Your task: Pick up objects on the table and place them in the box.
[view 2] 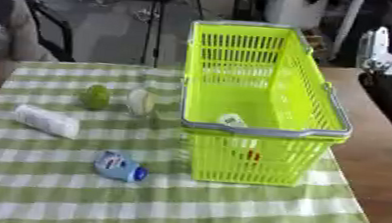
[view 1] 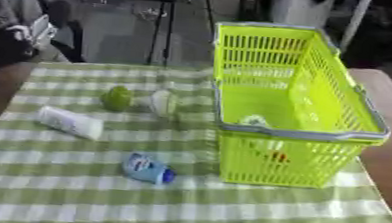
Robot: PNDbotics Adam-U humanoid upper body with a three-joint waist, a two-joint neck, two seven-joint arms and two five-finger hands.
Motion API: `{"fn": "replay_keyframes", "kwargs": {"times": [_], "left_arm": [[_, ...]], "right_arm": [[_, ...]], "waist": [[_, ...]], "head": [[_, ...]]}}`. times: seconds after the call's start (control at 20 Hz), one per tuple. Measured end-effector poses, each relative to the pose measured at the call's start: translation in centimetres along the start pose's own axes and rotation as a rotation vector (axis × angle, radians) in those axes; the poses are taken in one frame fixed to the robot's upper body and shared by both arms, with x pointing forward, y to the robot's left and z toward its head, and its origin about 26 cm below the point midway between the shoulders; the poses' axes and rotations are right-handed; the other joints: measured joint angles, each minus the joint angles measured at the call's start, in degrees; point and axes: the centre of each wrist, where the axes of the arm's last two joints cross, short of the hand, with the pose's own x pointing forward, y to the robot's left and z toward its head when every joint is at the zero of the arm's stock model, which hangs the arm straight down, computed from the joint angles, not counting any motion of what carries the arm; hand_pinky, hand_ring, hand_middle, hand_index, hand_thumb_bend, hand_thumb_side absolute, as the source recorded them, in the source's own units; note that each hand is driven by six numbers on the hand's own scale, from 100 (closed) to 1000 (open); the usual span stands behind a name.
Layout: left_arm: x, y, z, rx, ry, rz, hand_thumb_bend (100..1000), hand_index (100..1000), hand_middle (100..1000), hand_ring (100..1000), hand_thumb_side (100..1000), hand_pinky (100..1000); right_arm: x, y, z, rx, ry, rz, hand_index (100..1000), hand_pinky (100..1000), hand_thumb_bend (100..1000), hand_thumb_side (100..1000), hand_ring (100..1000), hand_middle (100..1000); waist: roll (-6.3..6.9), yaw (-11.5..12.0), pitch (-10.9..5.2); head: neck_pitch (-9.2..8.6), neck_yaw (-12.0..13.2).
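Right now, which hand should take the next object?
Left, probably. The blue bottle, white tube and green fruit all lie left of the basket, which blocks the right side. Both hands are in view.

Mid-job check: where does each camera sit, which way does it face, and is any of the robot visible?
Left eye view: head camera, looking down at the green checked tablecloth and yellow-green plastic basket; the left hand shows at the edge.
Right eye view: same head, set slightly right, same scene; both hands show at the edges.
Shared: basket, white tube, blue-capped bottle, green round thing.
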Motion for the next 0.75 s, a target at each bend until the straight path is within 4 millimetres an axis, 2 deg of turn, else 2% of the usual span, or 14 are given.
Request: {"fn": "replay_keyframes", "kwargs": {"times": [0.1, 0.25, 0.5, 0.75], "left_arm": [[-0.3, 0.0, 1.7, 0.073, 0.058, 0.047, 384, 840, 736, 690, 722, 635], [-0.5, -0.3, 3.0, 0.156, 0.101, 0.092, 376, 837, 734, 685, 729, 630], [-0.7, -1.1, 3.8, 0.204, 0.128, 0.129, 367, 835, 732, 684, 741, 624], [-0.7, -1.6, 3.9, 0.208, 0.136, 0.151, 367, 834, 731, 684, 740, 623]], "right_arm": [[0.0, 0.0, 0.0, 0.001, 0.003, 0.001, 804, 585, 100, 551, 567, 640], [-0.1, 0.0, 0.1, 0.003, 0.010, 0.001, 804, 585, 100, 552, 566, 638], [-0.1, 0.0, 0.2, 0.007, 0.016, 0.002, 805, 584, 100, 551, 566, 638], [-0.1, 0.1, 0.2, 0.014, 0.019, 0.000, 806, 585, 100, 552, 565, 638]], "waist": [[-0.14, 0.6, 0.00], [0.00, 1.2, 0.02], [-0.20, 1.5, 0.07], [-0.33, 1.3, 0.10]], "head": [[0.75, 1.1], [1.69, 2.8], [2.61, 3.8], [2.62, 3.8]]}}
